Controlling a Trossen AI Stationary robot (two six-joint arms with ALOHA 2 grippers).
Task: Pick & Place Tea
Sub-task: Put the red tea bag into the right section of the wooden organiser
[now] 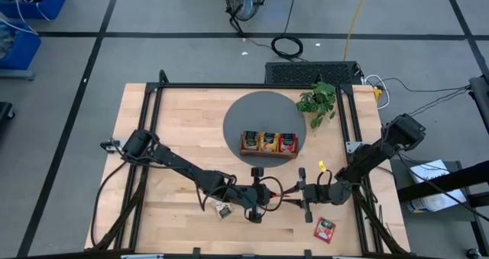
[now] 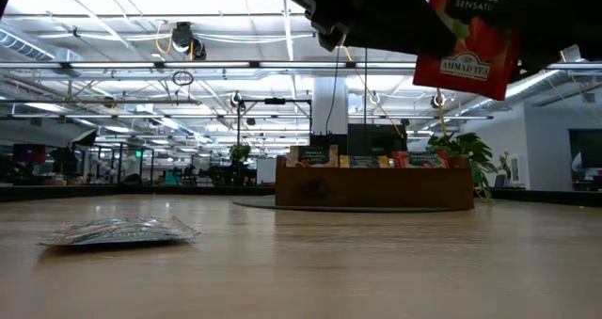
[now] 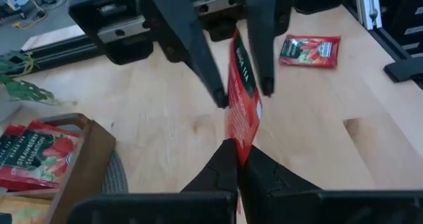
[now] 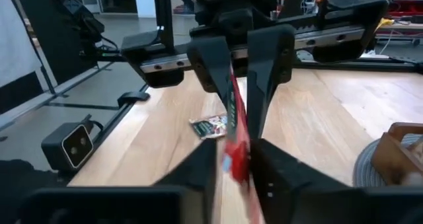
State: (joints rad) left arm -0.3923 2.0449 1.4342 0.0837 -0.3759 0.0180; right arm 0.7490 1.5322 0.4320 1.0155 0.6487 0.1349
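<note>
A red tea sachet [image 3: 242, 95] stands edge-on in the air between my two grippers; in the low view this red sachet [image 2: 466, 37] hangs high above the table. My left gripper [image 3: 235, 159] is shut on it. My right gripper [image 4: 239, 168] is open, one finger on either side of the same sachet, apparently without touching. In the high view the left gripper [image 1: 263, 192] and right gripper [image 1: 299, 194] face each other near the table's near edge. Another red sachet [image 1: 325, 228] and a pale sachet [image 1: 223, 210] lie flat on the table. My left gripper pinches the red sachet between its two fingers at one edge [image 3: 239, 145], coming in roughly level from the table's left. The sachet is lifted clear of the table and stands upright, edge-on, reaching out toward the right gripper's open fingers [image 3: 266, 85].
The brown wooden tray [image 1: 269, 143] with sachets in it stands on a round grey mat [image 1: 248, 110] beyond the grippers. A green plant [image 1: 319, 100] sits at the mat's right. Black frame rails [image 1: 359, 129] run along the table's sides. Bare wood [image 1: 176, 205] lies to the near left.
</note>
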